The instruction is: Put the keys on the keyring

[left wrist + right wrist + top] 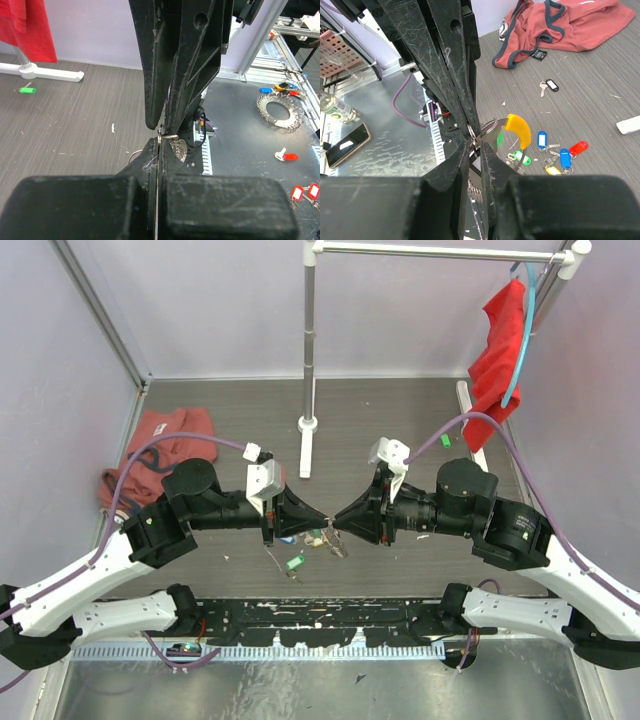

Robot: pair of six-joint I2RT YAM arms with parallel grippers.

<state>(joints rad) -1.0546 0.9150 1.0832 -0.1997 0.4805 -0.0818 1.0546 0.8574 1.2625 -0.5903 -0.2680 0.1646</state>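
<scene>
My two grippers meet tip to tip above the middle of the floor. The left gripper (322, 524) (160, 140) is shut on the thin wire of the keyring, whose curved yellow section (519, 131) sticks out beside the tips. The right gripper (338, 523) (476, 142) has its jaws a narrow gap apart, pinching a small metal key (487, 136) with its split ring at the tips. Below lie loose keys with blue (542, 139), red (578, 148), green (522, 157) and yellow (552, 170) tags. A black-tagged key (551, 85) lies farther off.
A pink garment (150, 445) lies crumpled at the left wall. A white stand (308, 390) rises behind the grippers, and a red cloth (497, 350) hangs at the right. A toothed silvery ring (279, 110) and red-tagged keys (305, 192) lie on the metal shelf. One green-tagged key (27, 90) lies apart.
</scene>
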